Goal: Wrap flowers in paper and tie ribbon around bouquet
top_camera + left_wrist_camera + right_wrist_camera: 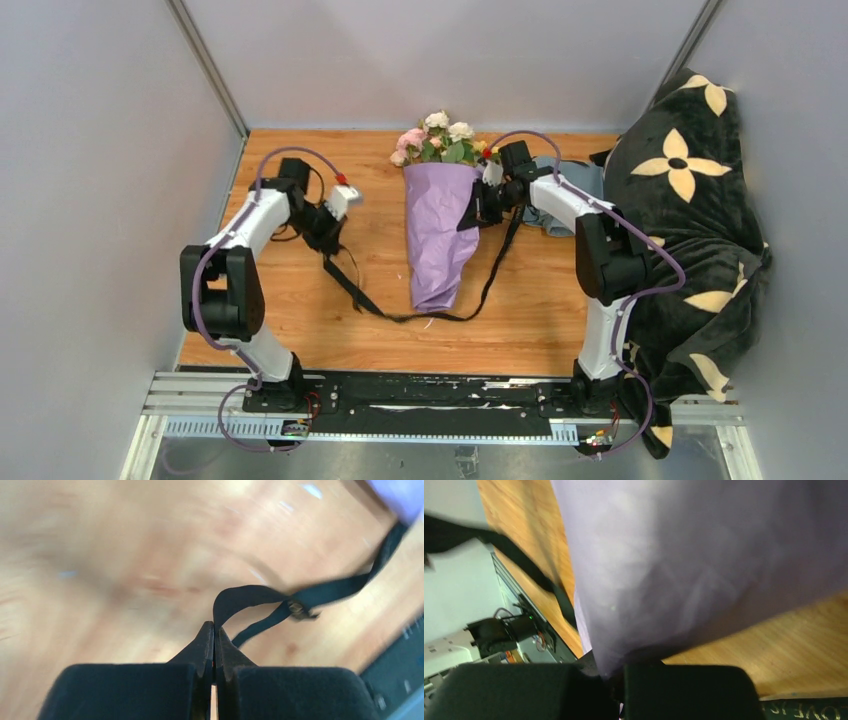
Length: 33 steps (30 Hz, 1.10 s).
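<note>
The bouquet lies mid-table: a purple paper (440,235) cone, tip toward me, with pink and white flowers (438,140) at its far end. A black ribbon (360,295) runs from my left gripper (325,240) down under the cone's tip and up to my right gripper (472,212). In the left wrist view the left gripper (214,627) is shut on the ribbon (250,597), which loops away to the right. My right gripper (619,672) is pressed against the cone's right side, jaws shut. The paper (704,565) covers its tips, and the ribbon (531,570) leads in toward them.
A dark blanket with cream flower shapes (690,230) is heaped along the right side. A grey-blue cloth (560,200) lies behind my right arm. Grey walls close in the wooden table (300,320) on three sides. A black rail (420,405) runs along the near edge.
</note>
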Each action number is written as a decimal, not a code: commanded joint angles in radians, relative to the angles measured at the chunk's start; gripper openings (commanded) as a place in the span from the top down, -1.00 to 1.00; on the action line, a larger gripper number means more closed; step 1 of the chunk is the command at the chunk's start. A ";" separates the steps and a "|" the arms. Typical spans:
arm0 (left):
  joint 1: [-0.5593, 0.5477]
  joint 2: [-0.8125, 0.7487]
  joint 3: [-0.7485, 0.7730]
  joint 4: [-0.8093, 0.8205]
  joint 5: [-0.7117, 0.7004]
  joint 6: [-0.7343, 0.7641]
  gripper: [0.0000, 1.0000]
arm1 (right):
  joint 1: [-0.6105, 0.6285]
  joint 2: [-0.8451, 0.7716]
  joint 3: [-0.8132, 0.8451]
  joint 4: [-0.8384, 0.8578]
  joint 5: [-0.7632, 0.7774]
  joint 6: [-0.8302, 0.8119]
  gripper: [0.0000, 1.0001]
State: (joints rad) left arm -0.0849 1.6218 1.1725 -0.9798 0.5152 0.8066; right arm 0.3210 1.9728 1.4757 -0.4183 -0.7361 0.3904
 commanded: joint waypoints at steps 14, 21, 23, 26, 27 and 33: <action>0.156 -0.374 0.223 0.479 0.168 -0.610 1.00 | 0.173 -0.026 -0.263 -0.037 -0.100 -0.256 1.00; 0.155 -0.355 0.255 0.433 -0.011 -0.508 1.00 | 0.195 -0.029 -0.228 -0.067 -0.106 -0.283 1.00; 0.155 -0.348 0.296 0.431 -0.006 -0.518 1.00 | 0.216 -0.034 -0.221 -0.086 -0.105 -0.300 1.00; 0.154 -0.347 0.367 0.450 0.026 -0.557 1.00 | 0.266 -0.041 -0.238 -0.087 -0.107 -0.314 1.00; 0.146 -0.346 0.389 0.458 0.044 -0.568 1.00 | 0.281 -0.044 -0.249 -0.075 -0.106 -0.310 1.00; 0.026 -0.331 0.396 0.450 0.097 -0.578 1.00 | 0.332 -0.070 -0.343 0.018 -0.094 -0.243 1.00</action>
State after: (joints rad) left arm 0.0093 1.3098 1.5505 -0.5442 0.5556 0.2497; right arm 0.6151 1.9305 1.1965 -0.4221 -0.8295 0.1173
